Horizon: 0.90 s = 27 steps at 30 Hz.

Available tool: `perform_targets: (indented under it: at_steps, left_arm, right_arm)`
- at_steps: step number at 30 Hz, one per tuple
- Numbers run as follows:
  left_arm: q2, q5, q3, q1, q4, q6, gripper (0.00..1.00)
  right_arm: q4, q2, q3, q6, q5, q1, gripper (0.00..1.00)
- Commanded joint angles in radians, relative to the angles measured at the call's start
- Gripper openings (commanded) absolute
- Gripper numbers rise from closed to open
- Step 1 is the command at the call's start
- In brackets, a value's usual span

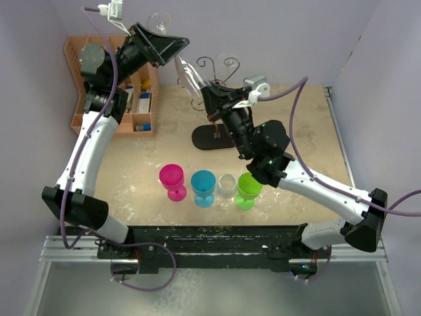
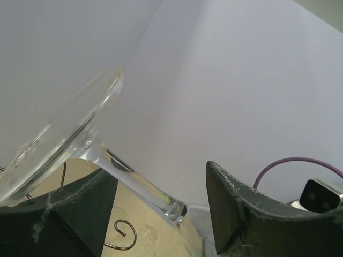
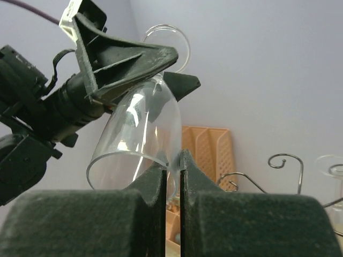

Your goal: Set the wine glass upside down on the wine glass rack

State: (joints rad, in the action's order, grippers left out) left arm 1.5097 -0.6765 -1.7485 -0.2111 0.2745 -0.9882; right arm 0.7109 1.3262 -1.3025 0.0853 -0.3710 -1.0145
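We judge the task about midway: the glass (image 3: 139, 128) is up in the air and tipped over, but not yet on the rack (image 1: 205, 139). The right end effector (image 3: 172, 163) is all but closed, pinching the wall of the bowl at its rim. The bowl rises up and to the left of it, with the foot beyond that. The left end effector (image 2: 159, 178) stands wide open around the stem, just under the foot. Neither pad seems to press on the stem, so the right one looks to carry the glass alone. What is left, as we read it, is to turn the glass fully bowl-down, slip the stem into a scroll arm so the foot hangs there, and let go. The scrolls curl just right of and past the right end effector, with the black base on the desk (image 1: 164, 141) beneath it. A clear disc (image 3: 335, 170) by one scroll, further right, may be another glass's foot; we cannot be sure. The open left fingers (image 2: 236, 214) flank the stem and could catch it as it travels. A peach organizer (image 1: 74, 122) sits below the left end effector. Four goblets (image 1: 203, 185) stand in a row nearer the robot's base than the right wrist, well apart from the rack.
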Motion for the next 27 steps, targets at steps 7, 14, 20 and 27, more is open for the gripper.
perform_targets:
  at_steps: [7, 14, 20, 27]
  left_arm:
    - [0.099, -0.088, -0.144, -0.011, 0.143, -0.106, 0.00]
    - [0.088, -0.165, -0.183, -0.014, 0.145, -0.105, 0.00]
    - [0.069, -0.203, -0.192, -0.035, 0.107, 0.009, 0.00]
    - [0.059, -0.202, -0.201, -0.067, -0.001, 0.133, 0.00]
  right_arm:
    - [0.168, 0.078, -0.015, -0.099, 0.065, -0.041, 0.00]
    - [0.189, 0.123, -0.017, -0.107, 0.066, -0.041, 0.00]
    - [0.165, 0.156, -0.063, -0.074, 0.117, -0.040, 0.48]
    - [0.237, 0.151, -0.058, -0.071, 0.031, -0.040, 0.50]
